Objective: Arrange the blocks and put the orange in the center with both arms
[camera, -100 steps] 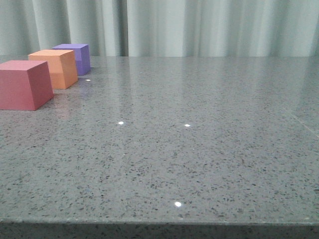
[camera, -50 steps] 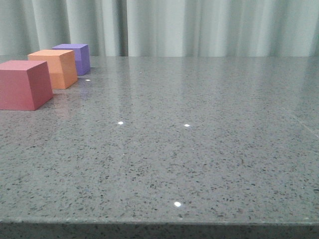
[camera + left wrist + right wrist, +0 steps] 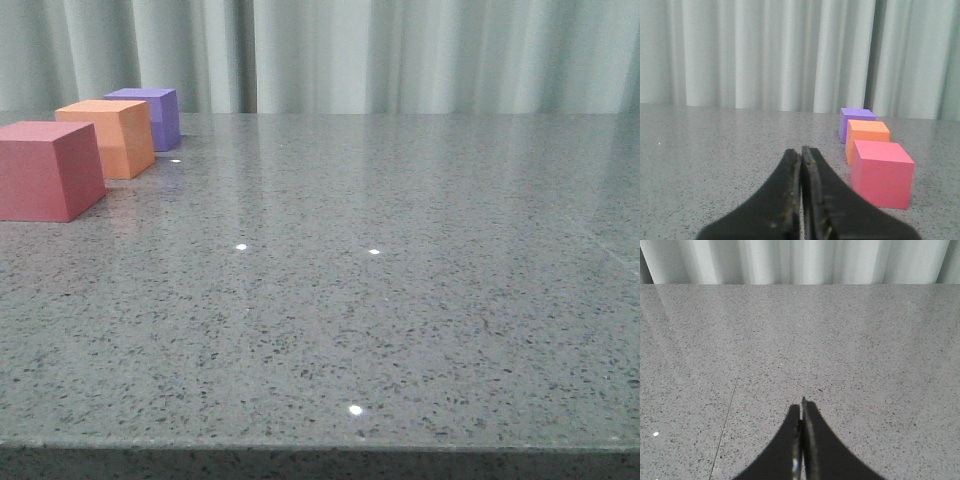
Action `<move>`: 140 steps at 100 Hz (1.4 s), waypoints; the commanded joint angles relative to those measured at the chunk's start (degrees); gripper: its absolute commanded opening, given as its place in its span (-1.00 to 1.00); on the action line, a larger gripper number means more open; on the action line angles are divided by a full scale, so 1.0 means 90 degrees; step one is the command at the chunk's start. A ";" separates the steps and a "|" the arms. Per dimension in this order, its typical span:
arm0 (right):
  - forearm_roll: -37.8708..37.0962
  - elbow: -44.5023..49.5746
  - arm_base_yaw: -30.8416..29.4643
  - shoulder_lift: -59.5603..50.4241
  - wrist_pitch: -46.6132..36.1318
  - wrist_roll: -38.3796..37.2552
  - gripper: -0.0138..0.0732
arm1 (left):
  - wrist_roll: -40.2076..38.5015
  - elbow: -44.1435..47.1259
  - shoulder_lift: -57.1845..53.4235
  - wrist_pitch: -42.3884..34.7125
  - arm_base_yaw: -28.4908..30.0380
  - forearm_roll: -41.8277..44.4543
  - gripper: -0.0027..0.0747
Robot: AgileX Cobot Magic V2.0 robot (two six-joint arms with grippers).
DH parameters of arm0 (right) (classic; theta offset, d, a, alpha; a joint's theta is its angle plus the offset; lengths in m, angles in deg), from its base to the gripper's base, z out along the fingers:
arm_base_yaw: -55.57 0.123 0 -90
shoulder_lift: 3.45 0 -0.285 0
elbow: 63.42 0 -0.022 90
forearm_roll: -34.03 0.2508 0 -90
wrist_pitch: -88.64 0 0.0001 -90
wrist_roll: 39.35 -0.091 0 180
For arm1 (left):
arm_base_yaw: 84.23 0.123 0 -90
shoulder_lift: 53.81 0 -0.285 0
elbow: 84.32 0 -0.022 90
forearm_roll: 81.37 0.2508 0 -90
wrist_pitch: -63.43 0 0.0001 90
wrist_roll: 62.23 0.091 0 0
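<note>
Nothing's moved in the last second: red cube (image 3: 45,170), orange (image 3: 108,137), purple cube (image 3: 152,115) already lined up, left gripper (image 3: 801,152) and right gripper (image 3: 802,407) both pinched closed, empty, so looks basically done.

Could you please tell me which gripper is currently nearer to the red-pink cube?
Left. The left gripper, shut, has the red-pink cube close ahead beside it. The right gripper, shut, faces bare table, with no cube in its view.
</note>
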 commanded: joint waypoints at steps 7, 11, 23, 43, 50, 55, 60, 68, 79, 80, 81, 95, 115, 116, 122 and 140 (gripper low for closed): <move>-0.0142 -0.0177 -0.0039 -0.0014 -0.0486 0.0020 -0.94 | 0.0009 0.0271 -0.0216 -0.0528 0.0011 -0.0046 -0.98; -0.0142 -0.0177 -0.0039 -0.0014 -0.0486 0.0020 -0.94 | 0.0009 0.0271 -0.0216 -0.0528 0.0011 -0.0046 -0.98; -0.0142 -0.0177 -0.0039 -0.0014 -0.0486 0.0020 -0.94 | 0.0009 0.0271 -0.0216 -0.0528 0.0011 -0.0046 -0.98; -0.0142 -0.0006 -0.0039 -0.0065 -0.0494 0.0020 -0.94 | 0.0009 0.0271 -0.0216 -0.0528 0.0011 -0.0046 -0.98; -0.0106 0.0099 -0.0039 -0.0204 -0.0593 0.0020 -0.94 | 0.0009 0.0271 -0.0216 -0.0528 0.0011 -0.0046 -0.98; -0.0004 0.0219 -0.0039 -0.0405 -0.0776 0.0020 -0.94 | 0.0009 0.0271 -0.0216 -0.0528 0.0011 -0.0046 -0.98; 0.0099 0.0378 -0.0039 -0.0617 -0.1023 0.0047 -0.94 | 0.0009 0.0271 -0.0216 -0.0528 0.0011 -0.0046 -0.98; 0.0290 0.0698 -0.0039 -0.0980 -0.1487 0.0243 -0.94 | 0.0009 0.0271 -0.0216 -0.0528 0.0011 -0.0046 -0.98; 0.0801 0.1304 -0.0039 -0.1564 -0.2087 0.0675 -0.94 | 0.0009 0.0271 -0.0216 -0.0528 0.0011 -0.0046 -0.98; 0.0839 0.1341 -0.0039 -0.1605 -0.2087 0.0704 -0.94 | 0.0009 0.0271 -0.0216 -0.0528 0.0011 -0.0046 -0.98; 0.0914 0.1377 -0.0039 -0.1685 -0.2133 0.0733 -0.94 | 0.0009 0.0271 -0.0216 -0.0528 0.0011 -0.0046 -0.98; 0.1213 0.2105 -0.0039 -0.2485 -0.2364 0.1010 -0.94 | 0.0009 0.0271 -0.0216 -0.0528 0.0011 -0.0046 -0.98; 0.1521 0.2940 -0.0039 -0.3505 -0.2392 0.1010 -0.94 | 0.0009 0.0271 -0.0216 -0.0528 0.0011 -0.0046 -0.98; 0.1521 0.2992 -0.0039 -0.3532 -0.2392 0.1010 -0.94 | 0.0009 0.0271 -0.0216 -0.0528 0.0011 -0.0046 -0.98; 0.1536 0.3199 -0.0039 -0.3754 -0.2457 0.1010 -0.94 | 0.0009 0.0271 -0.0216 -0.0528 0.0011 -0.0046 -0.98; 0.1508 0.3302 -0.0039 -0.3854 -0.2447 0.1010 -0.94 | 0.0009 0.0271 -0.0216 -0.0528 0.0011 -0.0046 -0.98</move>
